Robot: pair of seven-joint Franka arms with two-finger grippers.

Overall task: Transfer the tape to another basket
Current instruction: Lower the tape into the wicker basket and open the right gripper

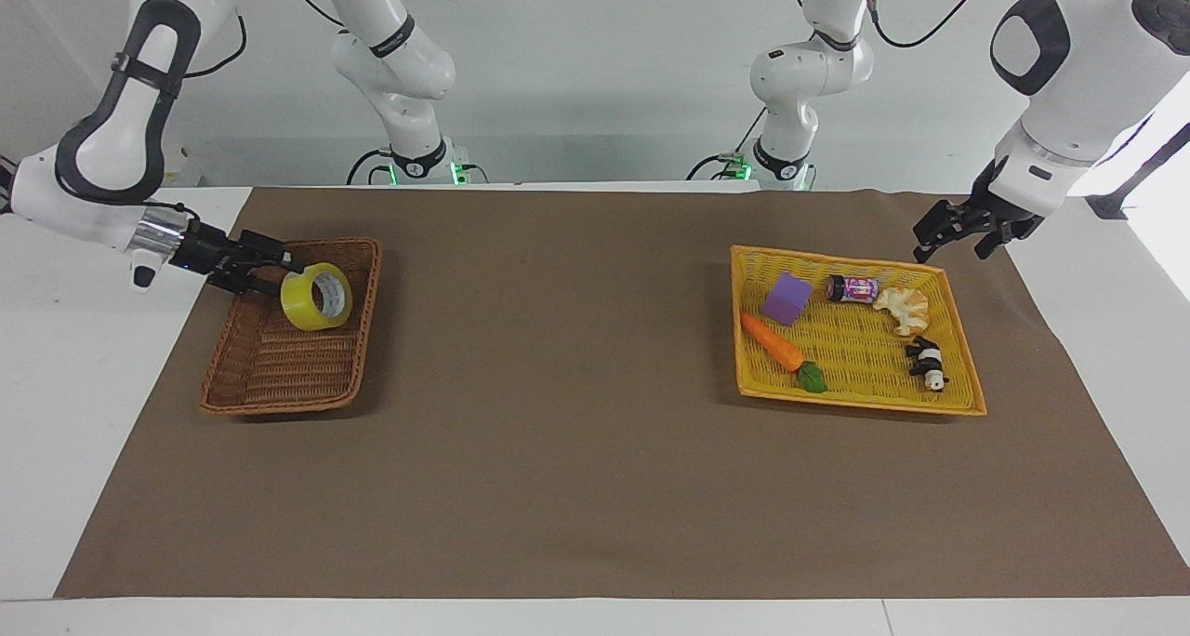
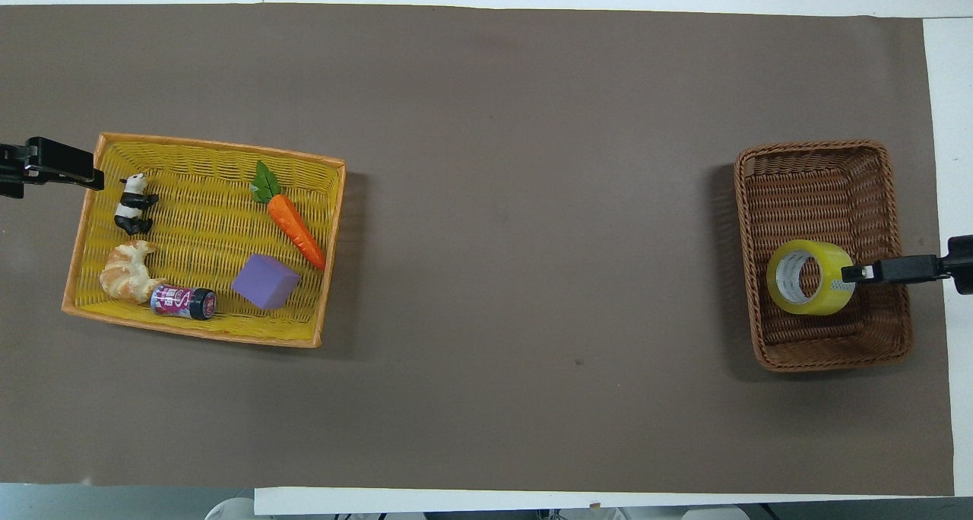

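The tape (image 1: 317,298), a yellow roll with a pale core, stands tilted on its edge in the dark brown wicker basket (image 1: 279,376), in the half nearer the robots. It also shows in the overhead view (image 2: 809,277), its hole turned toward the middle of the table. My right gripper (image 1: 284,266) reaches low over the basket's rim from the right arm's end and is open. Its tips touch the roll's outer rim (image 2: 853,274). My left gripper (image 1: 930,241) waits in the air over the corner of the yellow-orange tray basket (image 1: 958,338).
The yellow-orange tray (image 2: 83,223) holds a carrot (image 2: 293,223), a purple cube (image 2: 264,280), a small can (image 2: 182,302), a croissant (image 2: 128,271) and a panda figure (image 2: 133,203). A brown mat (image 2: 532,239) covers the table between the two baskets.
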